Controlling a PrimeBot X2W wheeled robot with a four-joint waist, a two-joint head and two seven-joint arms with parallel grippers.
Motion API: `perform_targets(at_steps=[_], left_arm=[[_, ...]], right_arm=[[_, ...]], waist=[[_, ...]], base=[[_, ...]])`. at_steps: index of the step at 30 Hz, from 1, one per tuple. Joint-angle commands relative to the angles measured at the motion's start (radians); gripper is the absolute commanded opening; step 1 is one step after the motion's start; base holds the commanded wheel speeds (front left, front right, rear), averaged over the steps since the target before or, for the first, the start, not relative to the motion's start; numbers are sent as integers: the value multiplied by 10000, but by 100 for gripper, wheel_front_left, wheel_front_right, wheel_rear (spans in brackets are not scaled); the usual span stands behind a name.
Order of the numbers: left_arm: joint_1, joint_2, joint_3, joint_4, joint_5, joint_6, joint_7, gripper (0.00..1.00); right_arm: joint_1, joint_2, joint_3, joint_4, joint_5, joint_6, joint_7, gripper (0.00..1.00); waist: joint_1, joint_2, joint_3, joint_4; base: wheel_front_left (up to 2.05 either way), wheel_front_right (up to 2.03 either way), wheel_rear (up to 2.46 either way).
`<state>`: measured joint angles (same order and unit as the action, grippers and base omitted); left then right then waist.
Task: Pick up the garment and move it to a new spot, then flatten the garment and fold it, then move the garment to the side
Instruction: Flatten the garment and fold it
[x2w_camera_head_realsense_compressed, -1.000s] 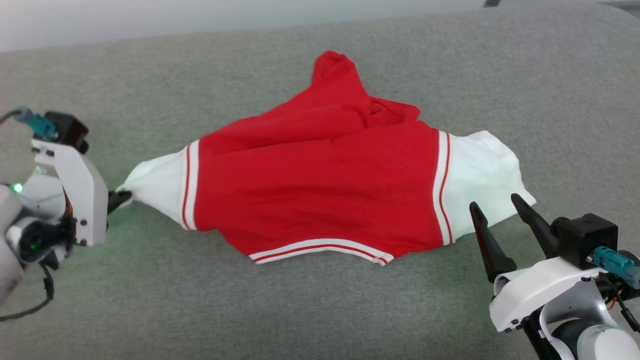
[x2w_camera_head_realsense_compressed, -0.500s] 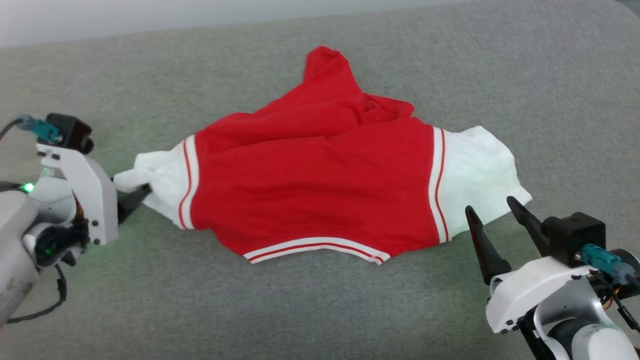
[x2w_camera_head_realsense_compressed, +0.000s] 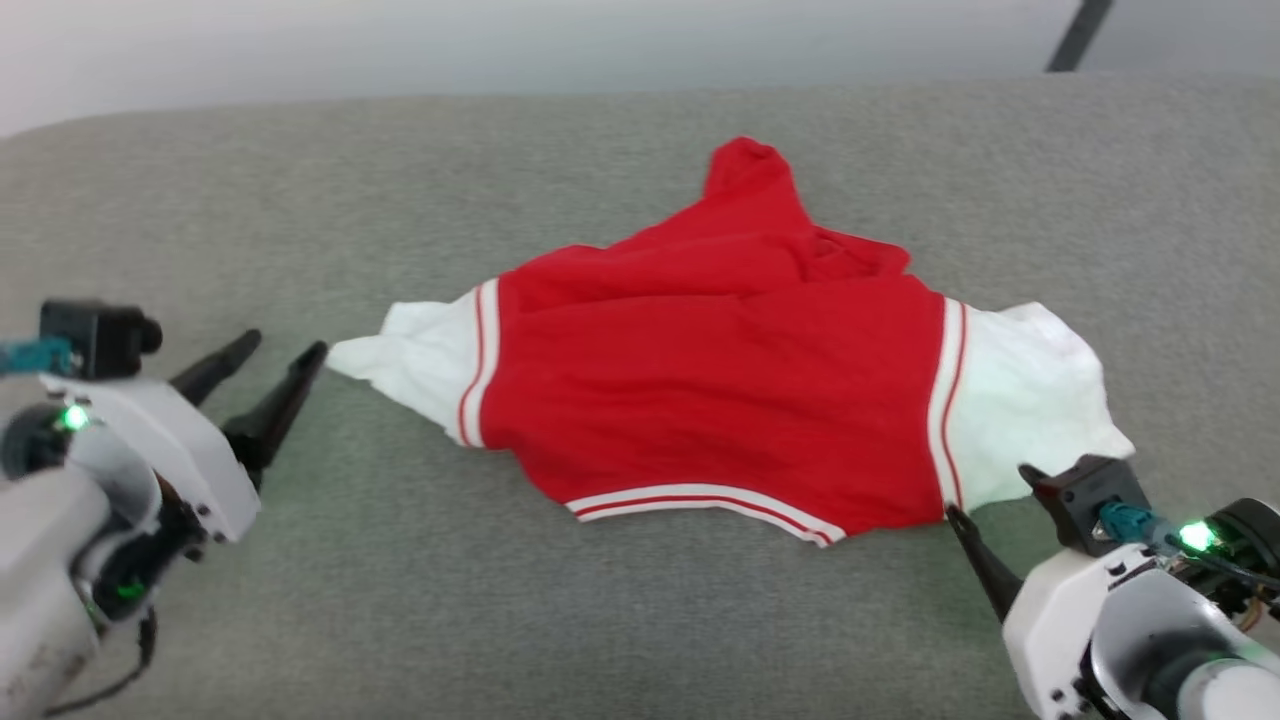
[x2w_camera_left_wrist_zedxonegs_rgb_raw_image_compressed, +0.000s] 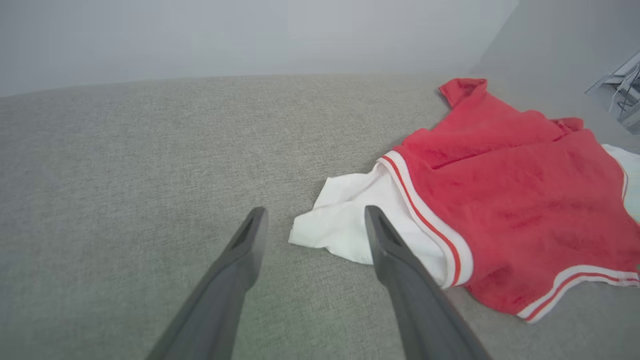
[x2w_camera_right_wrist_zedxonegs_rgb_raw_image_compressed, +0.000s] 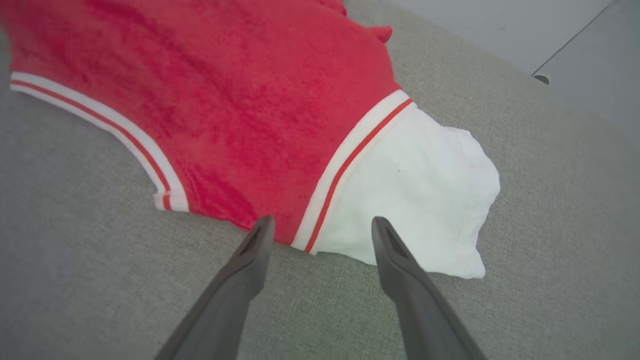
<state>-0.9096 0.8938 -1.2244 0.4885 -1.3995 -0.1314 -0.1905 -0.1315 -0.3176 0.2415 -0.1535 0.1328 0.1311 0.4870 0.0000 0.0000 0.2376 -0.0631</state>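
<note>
1. Grey woven fabric (x2w_camera_head_realsense_compressed: 600, 610) covers the work surface in the head view, with a pale wall behind. We judge the flattening step is in hand. The bright red jersey shirt with white short sleeves and striped trim (x2w_camera_head_realsense_compressed: 720, 400) lies spread sideways, but its far part is bunched into a peak. Doing this well means pulling both ends outward evenly and low, so the shirt does not slide as a whole. Our left gripper (x2w_camera_head_realsense_compressed: 284, 343) sits just beside the tip of the left white sleeve (x2w_camera_head_realsense_compressed: 420, 350), fingers apart and empty. Our right gripper (x2w_camera_head_realsense_compressed: 988, 490) sits at the near edge of the right white sleeve (x2w_camera_head_realsense_compressed: 1030, 400), one finger partly hidden.

2. From the left wrist view, a shallow pinch on the sleeve's end would suit best. The left gripper (x2w_camera_left_wrist_zedxonegs_rgb_raw_image_compressed: 315, 212) is spread wide. The crumpled sleeve tip (x2w_camera_left_wrist_zedxonegs_rgb_raw_image_compressed: 345, 225) lies on the surface just ahead, between the fingers and towards the right one. We cannot tell whether it touches.

3. From the right wrist view, we would grip at the seam, where the cloth is firmer. The right gripper (x2w_camera_right_wrist_zedxonegs_rgb_raw_image_compressed: 322, 220) is parted and holds nothing. The striped seam (x2w_camera_right_wrist_zedxonegs_rgb_raw_image_compressed: 350, 155) ends just ahead, between its fingers.
</note>
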Motion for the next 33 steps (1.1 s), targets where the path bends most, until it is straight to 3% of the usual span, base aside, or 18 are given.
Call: perform_targets(at_steps=[1,5,13,19,27,28,30,31,33], left_arm=[[330,-66,192,-115,-53,18,-381,100],[1040,-321,1143,-634,224,318,-731,100],[4009,-1445,5823,-2425,2991,1063,-728,100],[5824,-2359,8082,-3389,4721,837,-729,100],[6311,-2800,9144,-3526,5624,334,-730,100],[6317,-2787,9188,-3513,5727,285,-730,100],[6333,-2723,9283,-3489,5835,227,-730,100],[6343,-2660,9294,-3473,5892,175,-730,100],[6309,-2535,9300,-3472,6013,135,-731,100]], right_arm=[[-117,-439,243,-34,180,-7,230,100],[-415,-1761,904,-262,680,-7,894,100],[-1211,-3909,1781,-504,1715,-8,1852,100],[-1570,-5005,2299,-221,2280,-8,2230,100],[-1889,-5339,2912,649,2571,-8,2028,100],[-1914,-5281,2925,809,2560,-10,1963,67],[-1982,-5146,2976,1049,2486,-11,1866,15],[-1968,-5080,2986,1130,2459,-14,1833,0],[-1992,-4976,3037,1295,2420,-19,1816,0]], waist=[[0,0,-190,357],[0,0,-105,705],[0,0,351,1363],[0,0,731,1757],[0,0,1200,1995],[0,0,1245,1992],[0,0,1312,1959],[0,0,1339,1937],[0,0,1376,1888]], base=[[0,0,0],[0,0,0],[0,0,0],[0,0,0],[0,0,0],[0,0,0],[0,0,0],[0,0,0],[0,0,0]])
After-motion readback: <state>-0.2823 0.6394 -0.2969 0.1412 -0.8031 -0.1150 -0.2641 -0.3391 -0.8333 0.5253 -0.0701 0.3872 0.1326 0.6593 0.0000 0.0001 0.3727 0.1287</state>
